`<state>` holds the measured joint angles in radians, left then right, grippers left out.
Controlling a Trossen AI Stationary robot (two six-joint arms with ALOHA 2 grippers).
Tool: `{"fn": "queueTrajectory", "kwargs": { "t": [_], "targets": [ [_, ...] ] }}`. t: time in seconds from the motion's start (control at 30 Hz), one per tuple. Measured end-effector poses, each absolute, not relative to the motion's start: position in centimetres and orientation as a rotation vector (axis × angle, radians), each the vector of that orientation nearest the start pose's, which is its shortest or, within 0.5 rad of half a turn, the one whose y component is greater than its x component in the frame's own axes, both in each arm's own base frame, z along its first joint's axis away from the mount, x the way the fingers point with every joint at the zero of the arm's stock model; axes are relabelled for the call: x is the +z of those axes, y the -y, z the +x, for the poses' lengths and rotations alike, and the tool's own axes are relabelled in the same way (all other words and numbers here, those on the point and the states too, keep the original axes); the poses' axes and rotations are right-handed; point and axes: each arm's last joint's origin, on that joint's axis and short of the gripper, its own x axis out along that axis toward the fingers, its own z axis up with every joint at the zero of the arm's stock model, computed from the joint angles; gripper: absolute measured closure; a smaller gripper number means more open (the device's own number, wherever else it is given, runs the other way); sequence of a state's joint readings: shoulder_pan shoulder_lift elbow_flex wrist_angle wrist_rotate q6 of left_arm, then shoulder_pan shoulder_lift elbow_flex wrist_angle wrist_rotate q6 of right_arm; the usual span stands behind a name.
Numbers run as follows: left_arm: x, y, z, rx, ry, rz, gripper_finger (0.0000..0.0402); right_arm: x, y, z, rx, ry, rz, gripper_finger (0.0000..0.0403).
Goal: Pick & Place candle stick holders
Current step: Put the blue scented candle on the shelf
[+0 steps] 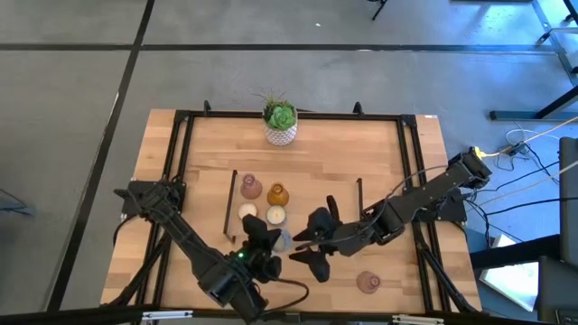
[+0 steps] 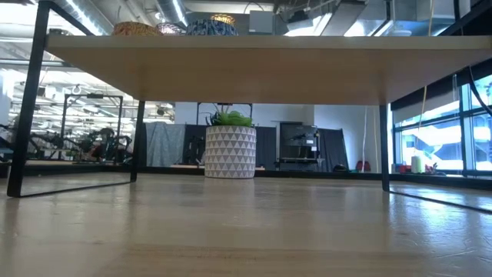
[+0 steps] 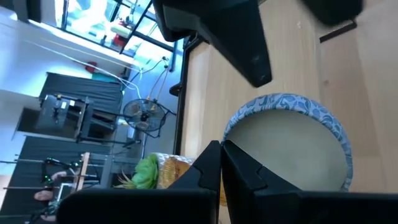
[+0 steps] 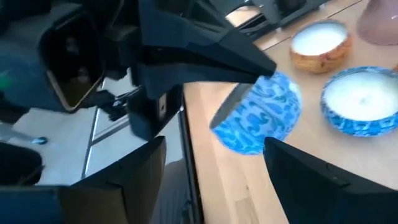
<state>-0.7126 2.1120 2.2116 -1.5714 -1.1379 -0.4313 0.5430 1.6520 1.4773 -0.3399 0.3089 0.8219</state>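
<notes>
we start with the wooden table (image 1: 379, 162), framed in black bars. the left arm (image 1: 185, 239) reaches from the table's left edge toward the middle of the near side, and the right arm (image 1: 424, 194) slants in from the right edge to meet it. at the far edge stands the white pot (image 1: 281, 134) with its green plant, well apart from both arms.

the left gripper (image 1: 266, 236) has its fingers (image 3: 208, 168) pressed tight together. the blue-patterned holder (image 3: 286, 140) sits right at their tips, tilted with its cream inside turned toward that wrist. it looks nipped by the rim, though the contact itself is hidden behind the fingers. the right gripper (image 1: 312, 242) is just beside it, with its fingers (image 4: 311, 180) spread wide, one on each side of that same holder and not touching it.

the other candle stick holders lie mostly in a cluster just beyond the left gripper:
- a dusty-pink holder (image 1: 250, 188) and an amber holder (image 1: 277, 193) stand side by side
- two low white-filled holders (image 1: 247, 211), one orange-brown and one blue-patterned outside, sit just in front of them, nearer the grippers
- a second pink holder (image 1: 368, 282) stands alone near the front edge, under the right arm's side
</notes>
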Motion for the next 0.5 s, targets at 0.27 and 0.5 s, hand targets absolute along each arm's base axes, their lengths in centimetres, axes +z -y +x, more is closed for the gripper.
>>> {"fn": "queueTrajectory", "kwargs": {
  "t": [0.27, 0.5],
  "targets": [
    [33.54, 24.09, 32.25, 0.538, -0.741, 0.806, 0.04, 33.3, -18.21, 32.62, -0.081, -0.512, 0.55, 0.013],
    [33.58, 23.88, 32.41, 0.545, -0.741, 0.832, 0.04, 33.33, -17.83, 32.84, -0.101, -0.498, 0.544, 0.013]
  ]
}}
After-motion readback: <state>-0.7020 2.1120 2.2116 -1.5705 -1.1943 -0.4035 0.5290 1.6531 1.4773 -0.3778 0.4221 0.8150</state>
